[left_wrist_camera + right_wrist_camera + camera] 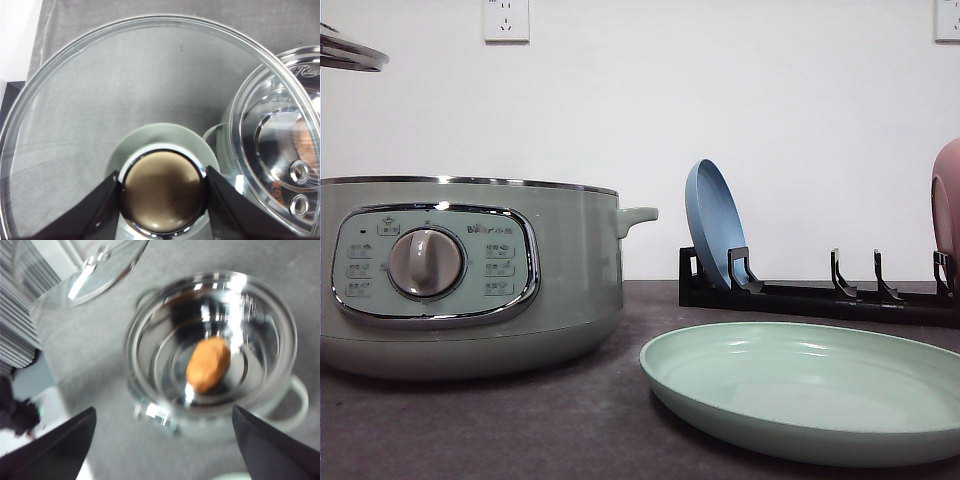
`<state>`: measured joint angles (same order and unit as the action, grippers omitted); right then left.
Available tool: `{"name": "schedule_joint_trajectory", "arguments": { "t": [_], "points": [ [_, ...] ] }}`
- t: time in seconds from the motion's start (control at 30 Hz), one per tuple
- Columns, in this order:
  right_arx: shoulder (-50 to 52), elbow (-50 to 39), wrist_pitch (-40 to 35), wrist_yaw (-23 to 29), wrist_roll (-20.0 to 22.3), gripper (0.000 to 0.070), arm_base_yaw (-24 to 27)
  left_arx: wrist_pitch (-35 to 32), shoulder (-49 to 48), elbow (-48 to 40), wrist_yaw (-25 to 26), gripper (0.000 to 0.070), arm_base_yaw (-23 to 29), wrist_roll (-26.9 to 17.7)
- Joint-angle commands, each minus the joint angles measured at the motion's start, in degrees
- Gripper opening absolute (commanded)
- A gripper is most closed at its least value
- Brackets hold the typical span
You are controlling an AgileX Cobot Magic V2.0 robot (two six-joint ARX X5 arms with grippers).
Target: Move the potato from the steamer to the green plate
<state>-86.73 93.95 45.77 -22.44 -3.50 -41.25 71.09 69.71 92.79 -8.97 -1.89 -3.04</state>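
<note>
The left gripper (162,192) has its jaws closed on the bronze knob (162,192) of the glass lid (125,85), which it holds off to the side of the steamer (470,270), above the grey surface (150,15). The right gripper (162,440) hangs over the open pot with its jaws spread wide and nothing between them.

So the uncovering appears done, while the transfer itself is not yet begun: the potato (208,364) lies at the bottom of the steamer's shiny inner bowl (210,340), ungrasped, and the green plate (810,390) sits bare on the surface just beside the steamer. What is left, by this reading, is the descent, the grasp, the lift and the placing.

The potato is a lumpy oval, orange-brown and matte, lying on its side roughly in the middle of the bowl; the right wrist view is blurred, so finer skin detail cannot be told.
</note>
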Motion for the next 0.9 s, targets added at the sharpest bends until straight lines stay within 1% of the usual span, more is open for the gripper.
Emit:
{"name": "schedule_joint_trajectory", "arguments": {
  "t": [0.0,0.2,0.33,0.57,0.7,0.87],
  "points": [
    [-4.2,4.1,-0.1,0.1,-0.4,0.0549,-0.6,-1.7,-0.4,1.4,-0.4,0.0001,0.1,0.6],
    [-15.0,13.0,0.1,0.7,-0.4,0.0549,-1.2,-1.7,-0.4,1.4,-0.4,0.0002,0.1,0.7],
    [-20.8,15.9,-0.7,3.4,-0.3,0.0549,-2.2,-1.7,-0.4,1.4,-0.4,0.0001,0.1,0.9],
    [-28.4,17.1,-4.1,8.1,-0.4,0.0549,-4.6,-1.7,-0.4,1.4,-0.4,0.0001,0.1,0.9],
    [-31.5,17.1,-6.0,12.0,-0.3,0.0549,-6.0,-1.6,-0.4,1.4,-0.4,0.0001,0.1,1.0],
    [-34.4,17.1,-7.1,15.4,-0.3,0.0549,-7.3,-1.6,-0.4,1.4,-0.4,0.0001,0.1,1.0]
  ]
}}
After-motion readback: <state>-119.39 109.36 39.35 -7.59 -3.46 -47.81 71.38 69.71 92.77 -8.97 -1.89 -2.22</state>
